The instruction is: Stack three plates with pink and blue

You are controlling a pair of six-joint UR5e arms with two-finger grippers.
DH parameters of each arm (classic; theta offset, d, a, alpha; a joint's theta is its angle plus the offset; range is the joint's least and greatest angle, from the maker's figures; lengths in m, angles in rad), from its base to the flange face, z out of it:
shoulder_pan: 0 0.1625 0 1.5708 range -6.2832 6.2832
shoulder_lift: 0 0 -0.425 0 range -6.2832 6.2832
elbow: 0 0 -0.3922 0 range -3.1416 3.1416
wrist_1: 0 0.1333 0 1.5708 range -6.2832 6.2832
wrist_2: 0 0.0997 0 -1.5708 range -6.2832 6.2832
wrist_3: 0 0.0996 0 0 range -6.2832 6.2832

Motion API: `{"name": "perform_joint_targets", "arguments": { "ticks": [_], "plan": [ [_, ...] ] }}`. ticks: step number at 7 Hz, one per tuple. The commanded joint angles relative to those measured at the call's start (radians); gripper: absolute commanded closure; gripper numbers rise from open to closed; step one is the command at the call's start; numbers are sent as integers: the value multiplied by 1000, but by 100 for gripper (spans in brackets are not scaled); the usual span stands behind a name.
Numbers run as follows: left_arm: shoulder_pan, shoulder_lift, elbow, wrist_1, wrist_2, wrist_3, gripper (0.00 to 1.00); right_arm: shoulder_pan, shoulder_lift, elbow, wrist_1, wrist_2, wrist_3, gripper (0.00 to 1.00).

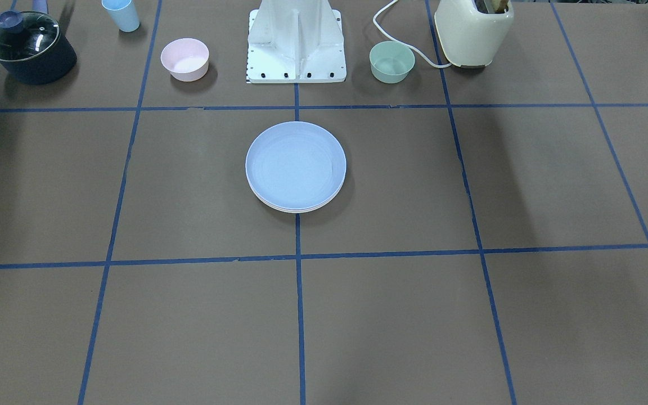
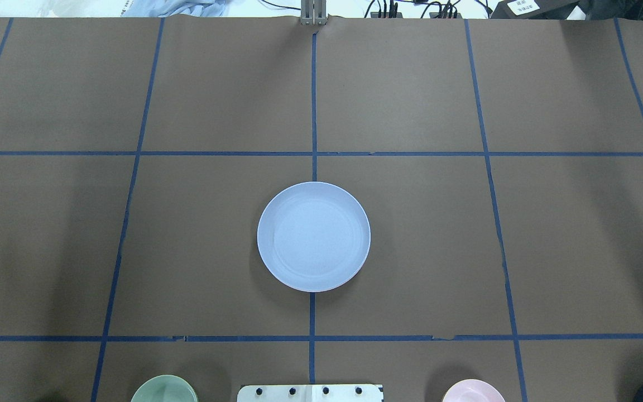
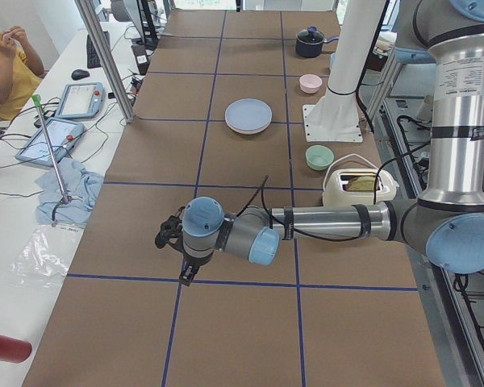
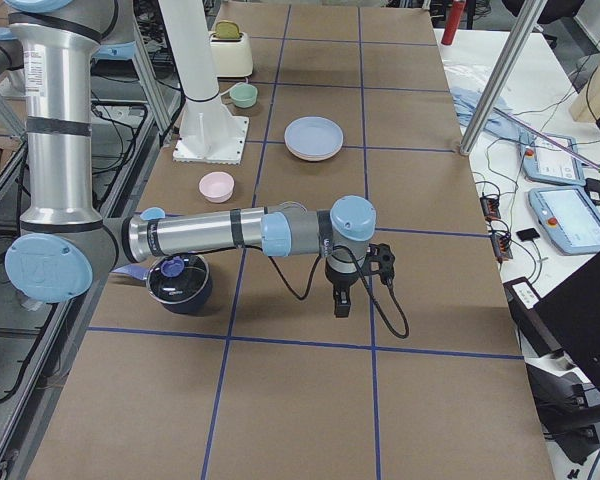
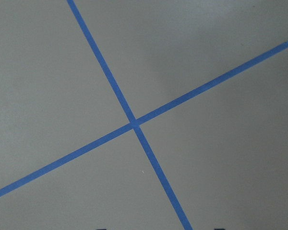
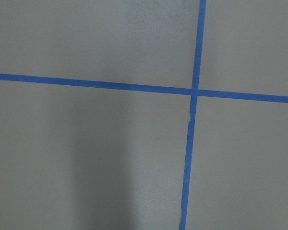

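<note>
Blue plate (image 1: 295, 163) lies on top; lower plates (image 1: 296, 210) show only rims.

Setting: robotics lab. Around you:
- a desk (image 2: 411, 84) papered brown and ruled into squares with blue tape (image 2: 313, 100);
- two industrial arms, the left arm (image 3: 323, 222) and the right arm (image 4: 200, 235);
- a white bolted pedestal (image 1: 296, 42) carrying a pole;
- touchscreen pendants (image 4: 565, 215) and loose cables (image 2: 389, 8) on your white side bench (image 4: 540, 100);
- aluminium frame posts (image 3: 105, 56).

Kitchenware stands on the taped grid: plates (image 1: 296, 169), a pot (image 1: 30, 50) and a toaster (image 1: 473, 34).
</note>
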Motion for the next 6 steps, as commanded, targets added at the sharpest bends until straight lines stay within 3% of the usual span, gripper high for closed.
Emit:
{"name": "perform_joint_targets", "arguments": {
  "ticks": [1, 2, 6],
  "plan": [
    [-52, -14, -25, 89, -2, 0, 13, 1, -9, -5, -1, -9, 0, 0],
    [-60, -15, -74, 173, -2, 0, 0, 1, -7, -7, 2, -8, 0, 0],
    [-60, -1, -84, 170, 8, 8, 0, 1, -20, -12, 10, -11, 10, 0]
  ]
}}
